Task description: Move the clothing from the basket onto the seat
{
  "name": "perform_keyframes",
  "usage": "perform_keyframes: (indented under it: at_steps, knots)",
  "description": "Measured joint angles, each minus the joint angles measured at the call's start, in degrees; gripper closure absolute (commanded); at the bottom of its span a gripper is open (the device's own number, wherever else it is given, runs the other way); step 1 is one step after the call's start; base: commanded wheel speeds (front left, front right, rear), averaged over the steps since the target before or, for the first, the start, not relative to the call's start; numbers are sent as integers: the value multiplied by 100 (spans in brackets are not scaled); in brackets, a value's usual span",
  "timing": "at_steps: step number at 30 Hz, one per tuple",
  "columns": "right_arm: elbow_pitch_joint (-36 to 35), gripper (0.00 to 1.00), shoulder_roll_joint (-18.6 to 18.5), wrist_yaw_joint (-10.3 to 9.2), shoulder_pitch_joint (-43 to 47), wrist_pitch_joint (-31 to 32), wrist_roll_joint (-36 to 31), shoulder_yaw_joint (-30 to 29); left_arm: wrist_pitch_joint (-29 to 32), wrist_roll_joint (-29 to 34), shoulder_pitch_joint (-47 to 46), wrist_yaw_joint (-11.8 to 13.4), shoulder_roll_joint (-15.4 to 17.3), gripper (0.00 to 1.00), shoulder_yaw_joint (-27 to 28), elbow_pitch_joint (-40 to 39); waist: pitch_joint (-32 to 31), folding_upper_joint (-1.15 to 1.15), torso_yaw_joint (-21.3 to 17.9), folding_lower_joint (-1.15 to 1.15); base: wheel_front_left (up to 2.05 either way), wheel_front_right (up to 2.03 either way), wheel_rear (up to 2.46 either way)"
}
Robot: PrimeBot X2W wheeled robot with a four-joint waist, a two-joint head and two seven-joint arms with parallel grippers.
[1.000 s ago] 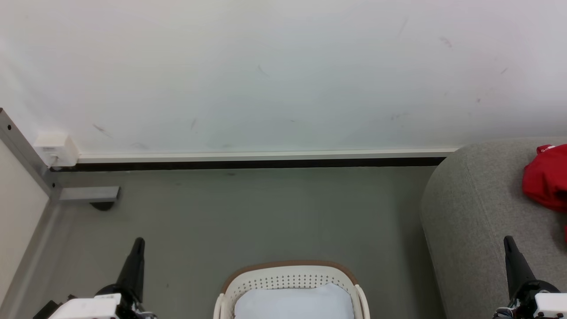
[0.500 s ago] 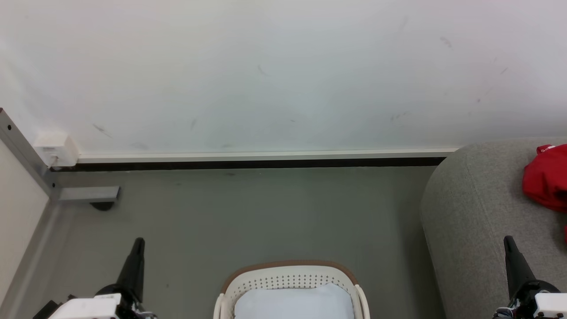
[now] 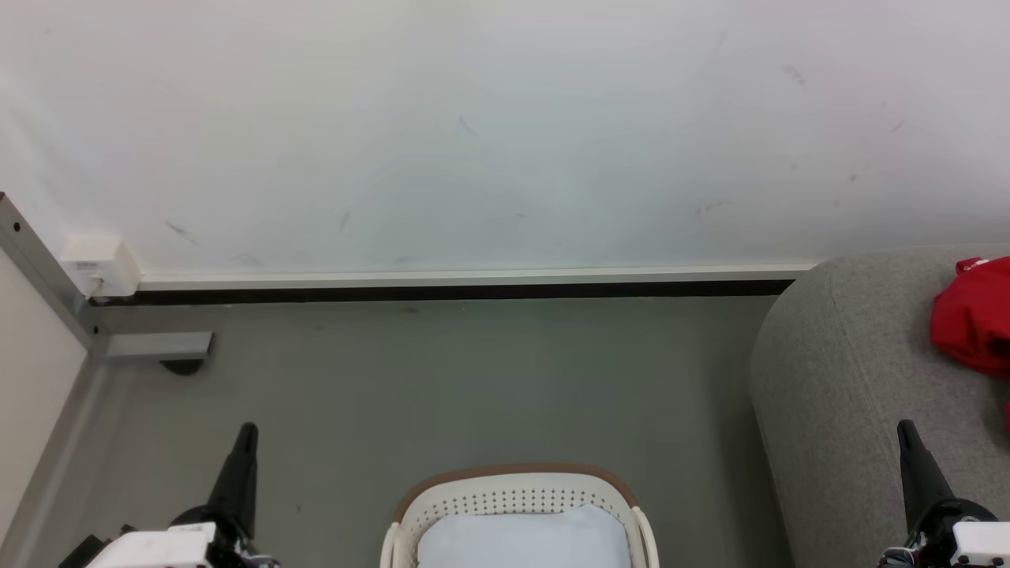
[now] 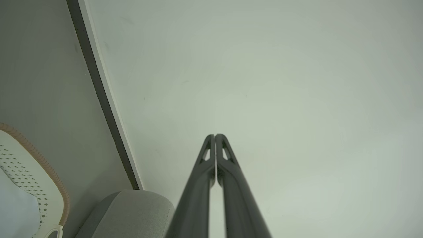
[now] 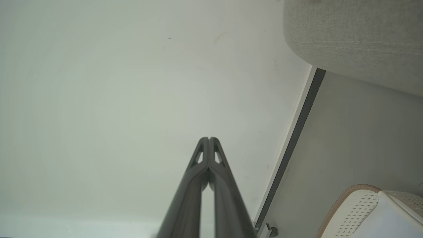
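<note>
Grippers parked low, left gripper (image 3: pixel 248 430) and right gripper (image 3: pixel 907 427) both pinched shut, nothing held. Red clothing (image 3: pixel 970 319) lies on the seat (image 3: pixel 836 371), far right. Basket (image 3: pixel 513 472), near centre, holds a pale cloth (image 3: pixel 525 540); I judge the arms idle because the move looks done

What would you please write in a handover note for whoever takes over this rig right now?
Grippers: left gripper shut and empty; right gripper shut and empty.
Things: oval white plastic laundry basket with brown rim stands on the grey floor; large light grey fabric sofa is to its right.
Done: a bright red soft fabric garment lies on the sofa.
Left: the basket's visible part holds a pale blue-white plain cloth; whether red clothing lies beneath it cannot be told, so check there first.
</note>
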Motion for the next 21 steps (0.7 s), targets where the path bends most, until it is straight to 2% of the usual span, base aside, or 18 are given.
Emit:
perform_keyframes:
  at_steps: [21]
  knots:
    - [0, 100, 0, 0, -1, 0, 0, -1, 0, 0, 0, 0, 0, 100, 0, 0, 0, 0, 0, 0, 0, 0, 0]
